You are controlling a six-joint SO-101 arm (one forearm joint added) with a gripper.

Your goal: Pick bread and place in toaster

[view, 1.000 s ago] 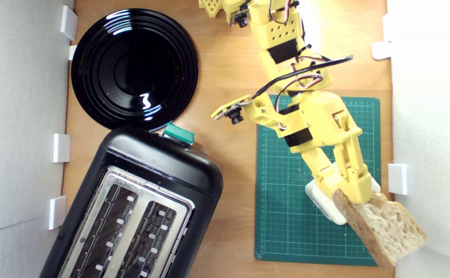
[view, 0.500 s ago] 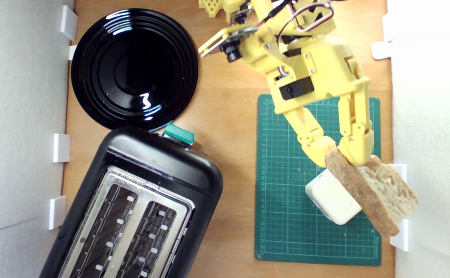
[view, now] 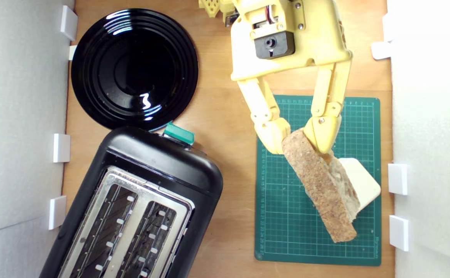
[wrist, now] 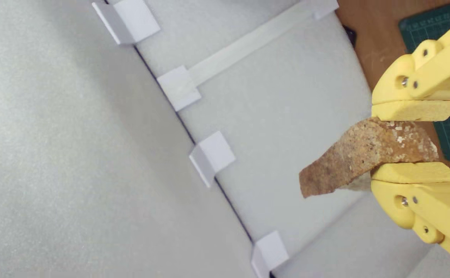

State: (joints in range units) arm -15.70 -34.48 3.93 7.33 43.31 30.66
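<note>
My yellow gripper (view: pixel 301 139) is shut on one end of the bread (view: pixel 319 185), a thick slice now turned crust-side up and hanging over the green mat. In the wrist view the two yellow pads (wrist: pixel 414 111) pinch the brown crusty bread (wrist: pixel 364 154) between them, gripper (wrist: pixel 413 142) seen against white foam walls. The toaster (view: pixel 136 204), black with a silver top, two open slots and a teal lever (view: pixel 178 134), stands at the exterior view's lower left, well apart from the bread.
A cream-white rounded block (view: pixel 362 181) lies on the green cutting mat (view: pixel 282 216), partly under the bread. A glossy black plate (view: pixel 134 67) sits at the exterior view's upper left. White foam walls (view: pixel 20 116) with white clips (view: pixel 397 178) bound both sides.
The arm lifted the bread off the block and pulled it back toward the exterior view's top and left. The slice rotated from crumb-side up to crust-side up. The white block stayed in place.
</note>
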